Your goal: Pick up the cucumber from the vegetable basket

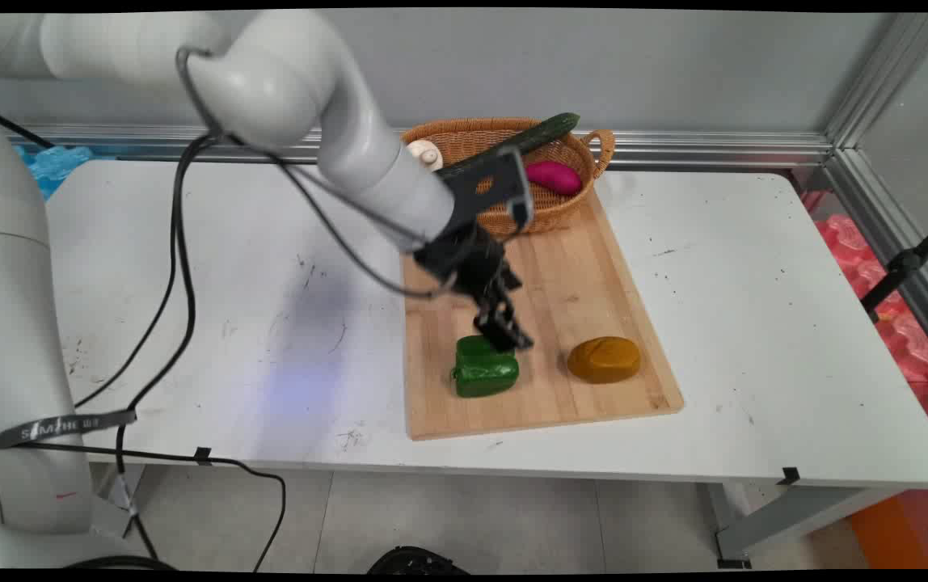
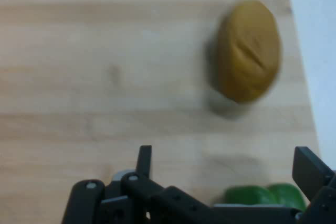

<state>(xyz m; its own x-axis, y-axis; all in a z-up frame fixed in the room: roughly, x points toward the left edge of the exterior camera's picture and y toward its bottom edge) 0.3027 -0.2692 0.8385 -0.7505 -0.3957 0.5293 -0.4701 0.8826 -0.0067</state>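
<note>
Your gripper (image 1: pixel 508 341) sits low over the wooden cutting board (image 1: pixel 577 275) in the middle of the frame, its tip just at the upper right shoulder of the green pepper (image 1: pixel 486 368), which lies near the board's lower left corner. In the hand view the fingers (image 2: pixel 144 156) stand wide apart, and the pepper (image 2: pixel 262 195) shows only as a green sliver at the bottom edge, closer to the right finger than to the left. So the gripper (image 2: pixel 228 161) is not centred on it. If you bring the hand down from here, I judge you would do better to shift it first so the pepper lies evenly between the fingers. Come down slowly too, since the pepper's glossy, lumpy skin looks likely to slip out of an off-centre squeeze. The brown potato (image 1: pixel 604 360) lies well apart, to the right on the same board, and shows in the upper right of the hand view (image 2: pixel 249 51), so it should not get in your way. At the board's far end stands a wicker basket (image 1: pixel 601 145) holding a cucumber (image 1: pixel 545 133), a magenta sweet potato (image 1: pixel 553 176) and a small white thing (image 1: pixel 425 152) that I cannot identify. All of this rests on the white tabletop (image 1: pixel 755 323).
</note>
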